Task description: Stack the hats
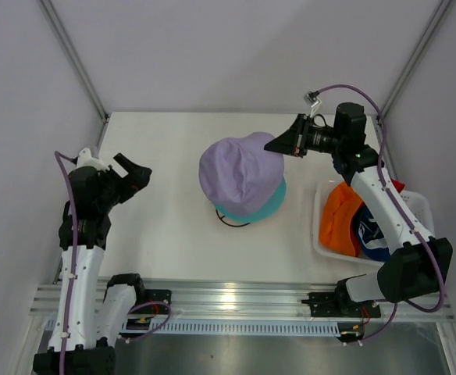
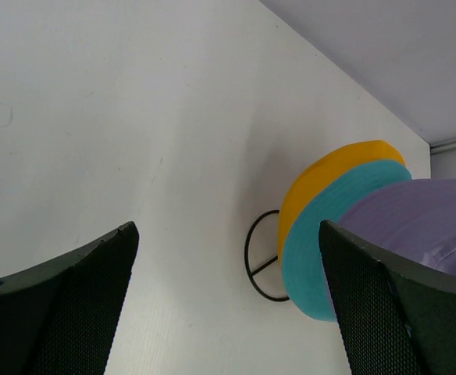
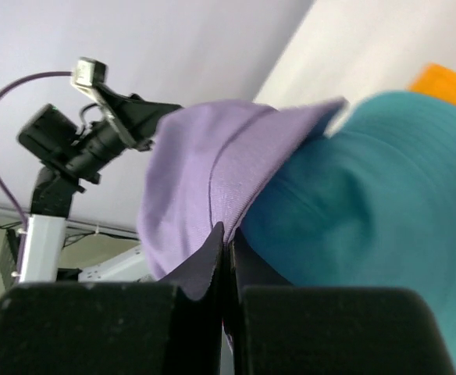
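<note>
A lavender hat [image 1: 240, 173] lies over a teal hat [image 1: 268, 205] on the stack at the table's middle. In the left wrist view a yellow hat [image 2: 329, 176] shows under the teal hat [image 2: 333, 226] and the lavender hat [image 2: 423, 219]. My right gripper [image 1: 277, 144] is shut on the lavender hat's brim [image 3: 212, 195] at the stack's far right side, its pads pinching the fabric above the teal hat [image 3: 368, 203]. More hats, orange [image 1: 340, 219], navy [image 1: 371, 232] and a sliver of red [image 1: 397, 186], lie in the basket. My left gripper [image 1: 138, 173] hangs open at the left, apart from the stack.
A white mesh basket [image 1: 419, 205] stands at the right edge of the table under my right arm. The black wire stand's ring [image 2: 261, 258] rests on the table beneath the stack. Grey walls close in the table's left, back and right sides.
</note>
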You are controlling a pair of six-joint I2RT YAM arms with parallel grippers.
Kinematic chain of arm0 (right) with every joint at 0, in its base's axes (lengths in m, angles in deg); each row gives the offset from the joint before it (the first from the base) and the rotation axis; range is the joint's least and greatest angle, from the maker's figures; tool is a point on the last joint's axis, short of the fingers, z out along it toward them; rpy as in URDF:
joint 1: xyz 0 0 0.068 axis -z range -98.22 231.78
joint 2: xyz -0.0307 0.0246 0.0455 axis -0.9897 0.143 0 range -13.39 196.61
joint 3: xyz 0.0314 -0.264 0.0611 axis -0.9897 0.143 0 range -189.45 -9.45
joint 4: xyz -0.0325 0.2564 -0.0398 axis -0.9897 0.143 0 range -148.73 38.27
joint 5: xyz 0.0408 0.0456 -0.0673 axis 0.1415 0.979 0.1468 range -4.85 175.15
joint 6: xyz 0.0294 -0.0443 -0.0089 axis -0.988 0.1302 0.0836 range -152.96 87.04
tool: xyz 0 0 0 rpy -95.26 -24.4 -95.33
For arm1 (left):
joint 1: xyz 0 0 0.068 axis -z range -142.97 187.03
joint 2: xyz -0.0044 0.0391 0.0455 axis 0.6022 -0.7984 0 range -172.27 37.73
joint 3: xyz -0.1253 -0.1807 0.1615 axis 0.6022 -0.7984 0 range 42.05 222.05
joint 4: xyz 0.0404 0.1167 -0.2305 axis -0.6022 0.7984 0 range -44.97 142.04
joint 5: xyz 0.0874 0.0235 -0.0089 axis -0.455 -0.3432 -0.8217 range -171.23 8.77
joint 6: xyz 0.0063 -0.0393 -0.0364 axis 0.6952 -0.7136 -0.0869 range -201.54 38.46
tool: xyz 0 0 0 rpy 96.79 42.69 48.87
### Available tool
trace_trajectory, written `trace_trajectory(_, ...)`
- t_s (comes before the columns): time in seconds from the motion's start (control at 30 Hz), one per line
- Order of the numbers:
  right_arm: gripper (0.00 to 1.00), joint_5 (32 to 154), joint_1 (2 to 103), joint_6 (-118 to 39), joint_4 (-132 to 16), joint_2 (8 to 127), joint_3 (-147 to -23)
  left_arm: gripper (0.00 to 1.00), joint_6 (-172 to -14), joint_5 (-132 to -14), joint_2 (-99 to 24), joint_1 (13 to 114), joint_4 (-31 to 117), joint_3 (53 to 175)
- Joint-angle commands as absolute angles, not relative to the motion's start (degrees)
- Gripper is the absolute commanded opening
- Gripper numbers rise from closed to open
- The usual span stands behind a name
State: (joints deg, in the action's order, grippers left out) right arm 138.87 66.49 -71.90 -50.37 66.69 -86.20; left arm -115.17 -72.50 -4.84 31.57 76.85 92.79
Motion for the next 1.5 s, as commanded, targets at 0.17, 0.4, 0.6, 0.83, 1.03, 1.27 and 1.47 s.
trace_trajectory(0.17,0.0,139.6,70.9,-64.1,-52.1,66.7,-76.3,0.96,-120.8,-62.0,-8.2,31.9,66.3,88.0)
trace_trajectory(0.4,0.0,137.3,74.4,-69.5,-68.1,66.4,-63.3,0.96,-123.6,-58.8,-12.8,36.6,56.7,85.9)
trace_trajectory(0.6,0.0,136.8,76.2,-66.1,-65.8,70.1,-63.8,0.93,-124.0,-53.5,-21.6,44.3,47.0,89.1)
trace_trajectory(0.83,0.0,137.4,76.5,-67.7,-68.4,73.2,-64.4,0.89,-124.6,-48.9,-29.7,49.5,33.5,88.5)
trace_trajectory(1.03,0.0,138.0,76.6,-65.7,-65.6,75.8,-67.3,0.86,-122.7,-42.2,-38.0,49.8,26.2,88.7)
trace_trajectory(1.27,0.0,139.1,76.5,-66.6,-64.5,79.4,-71.3,0.81,-124.9,-39.4,-44.4,49.9,21.2,90.8)
trace_trajectory(1.47,0.0,138.7,76.3,-65.9,-62.1,82.0,-74.7,0.71,-126.4,-38.7,-47.9,52.5,17.6,92.4)
